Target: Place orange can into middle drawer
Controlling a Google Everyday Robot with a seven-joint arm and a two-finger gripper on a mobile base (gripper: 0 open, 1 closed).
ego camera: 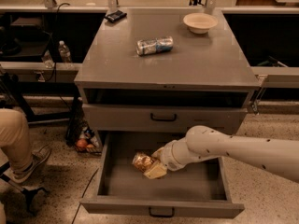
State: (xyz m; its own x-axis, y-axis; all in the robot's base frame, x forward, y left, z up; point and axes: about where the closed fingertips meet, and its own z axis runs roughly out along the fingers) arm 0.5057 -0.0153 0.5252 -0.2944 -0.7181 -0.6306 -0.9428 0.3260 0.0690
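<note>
Pinching the orange can (142, 161) between its jaws, the gripper (153, 163) hangs inside the open middle drawer (161, 204).

The arm (252, 150) runs out at the right edge, so its base is out of sight, and it covers part of the floor of the middle drawer (117, 190). The gripper (156, 163) sits low inside that drawer and hides the right end of the orange can (141, 161); whether the can rests on the drawer floor cannot be told. The slot under the counter (210, 64) is too dark to see into. The print on the blue-and-silver can (154, 45) is unreadable, and the small dark thing (115, 16) at the counter's back left cannot be identified. A seated person's leg (14, 136) is cut off at the left
</note>
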